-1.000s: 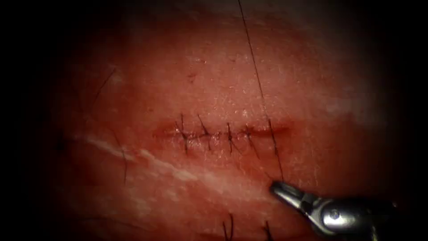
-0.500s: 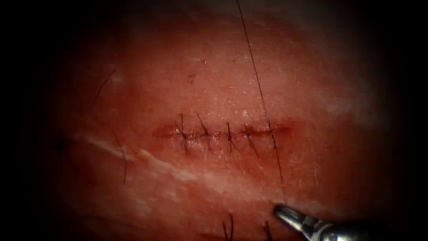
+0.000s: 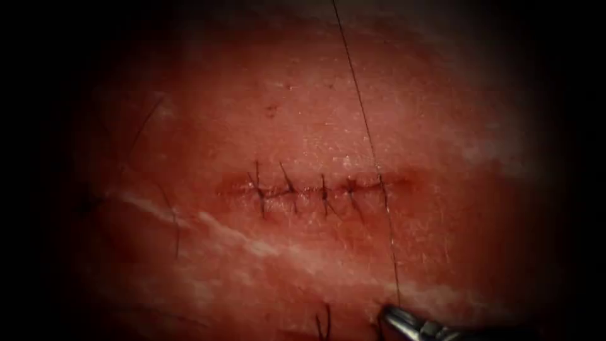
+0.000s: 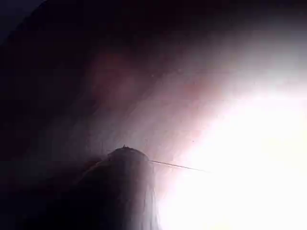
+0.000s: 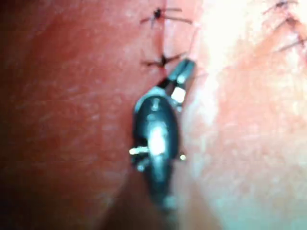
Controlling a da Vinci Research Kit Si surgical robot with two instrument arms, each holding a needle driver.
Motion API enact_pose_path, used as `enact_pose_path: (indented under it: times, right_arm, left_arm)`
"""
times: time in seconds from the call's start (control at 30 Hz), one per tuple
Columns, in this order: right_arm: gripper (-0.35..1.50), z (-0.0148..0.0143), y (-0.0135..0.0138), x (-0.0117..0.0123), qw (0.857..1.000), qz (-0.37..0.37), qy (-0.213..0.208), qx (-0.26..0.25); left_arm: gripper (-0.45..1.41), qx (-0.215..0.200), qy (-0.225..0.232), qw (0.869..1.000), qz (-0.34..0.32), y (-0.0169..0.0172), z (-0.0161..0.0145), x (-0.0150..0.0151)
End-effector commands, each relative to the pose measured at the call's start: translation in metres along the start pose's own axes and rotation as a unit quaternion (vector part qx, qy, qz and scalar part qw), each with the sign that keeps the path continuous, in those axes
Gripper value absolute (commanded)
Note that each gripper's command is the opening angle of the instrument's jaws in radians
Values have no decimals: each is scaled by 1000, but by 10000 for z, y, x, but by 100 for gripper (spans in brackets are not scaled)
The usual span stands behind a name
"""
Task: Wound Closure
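Thread (image 3: 369, 136) runs taut, one long dark line from the 12 o'clock edge of the endoscope view down across the right end of the cut (image 3: 312, 188), then on toward 6 o'clock to the right hand (image 3: 390, 314). Right hand clenched on the thread, its tip low at about 5 o'clock, just beyond the line's lower end. Right wrist view: same hand (image 5: 181, 72), jaws closed, lying over the tissue (image 5: 72, 110) just beside a dark stitch knot (image 5: 162, 60); a second knot (image 5: 158, 13) further along.

Cut lies level across the middle of the tissue (image 3: 442, 126), drawn together by four dark stitches (image 3: 290, 189) to the left of the running thread. Tissue is stained red at the cut's left end.

Around it: cut ends of thread (image 3: 325, 322) stand near 6 o'clock, left of the right hand. Thin stray hairs (image 3: 170, 221) lie on the tissue at 9 o'clock. Pale fatty streak (image 3: 233, 235) slants from 9 toward 6.

Left wrist view: a thin thread (image 4: 177, 166) leaves a dark rounded shape; left hand's state cannot be told. Needle position cannot be told.
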Motion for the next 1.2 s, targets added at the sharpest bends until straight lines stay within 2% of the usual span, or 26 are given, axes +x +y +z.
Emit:
enact_pose_path:
  times: [0.03,0.17,0.2,0.23,0.27,0.3,0.33,0.37,0.4,0.43,0.57,0.67,0.7,0.73,0.8,0.83,0.87,0.93,1.03,1.1,1.2]
  right_arm:
    - [-35,-3,-10,-6,1000,4,-4,0]
    - [-35,-3,-5,-2,1000,9,-3,7]
    - [-20,-3,-1,4,1000,14,0,18]
    - [-20,-3,-1,4,1000,14,0,18]
    - [22,-4,0,6,1000,15,1,18]
    - [93,-6,3,16,999,22,4,29]
    - [93,-6,3,16,999,22,4,29]
    - [104,-9,4,23,999,24,10,37]
    - [104,-9,4,23,999,24,10,37]
    - [114,-15,8,34,999,28,12,44]
    - [116,-26,16,51,997,34,17,70]
    - [113,-33,24,59,994,45,23,101]
    - [113,-33,24,59,994,45,23,101]
    - [114,-37,30,64,992,49,24,114]
    - [114,-39,34,67,990,58,26,125]
    - [114,-43,46,75,983,85,37,158]
    - [114,-43,46,75,983,85,37,158]
    - [116,-44,59,82,976,109,54,182]
    - [128,-46,71,87,966,135,67,208]
    - [138,-50,81,91,953,165,86,241]
    - [130,-54,91,92,944,168,93,269]
  left_arm:
    - [-45,0,1,1000,0,4,5,3]
    - [-45,-3,0,1000,1,9,-8,3]
    - [-45,-12,-2,1000,5,14,-19,4]
    - [-45,-12,-2,1000,5,14,-19,4]
    - [-45,-26,-7,1000,13,19,-29,5]
    - [-45,-54,-12,998,4,32,-55,7]
    - [-45,-54,-12,998,4,32,-55,7]
    - [-45,-82,-2,997,-7,46,-80,9]
    - [-45,-82,-2,997,-7,46,-80,9]
    - [-45,-139,13,990,-22,68,-118,13]
    - [-45,-177,29,984,-23,102,-188,19]
    - [-45,-185,40,982,-25,116,-225,21]
    - [-45,-185,40,982,-25,116,-225,21]
    - [-45,-189,47,981,-24,126,-245,22]
    - [-45,-191,49,980,-22,132,-253,23]
    - [-45,-195,64,979,-21,156,-277,25]
    - [-45,-195,64,979,-21,156,-277,25]
    - [-45,-203,84,975,-20,180,-296,26]
    - [-45,-204,98,974,-13,201,-311,27]
    - [-45,-205,109,973,-5,214,-321,29]
    - [-45,-202,121,972,1,225,-329,34]
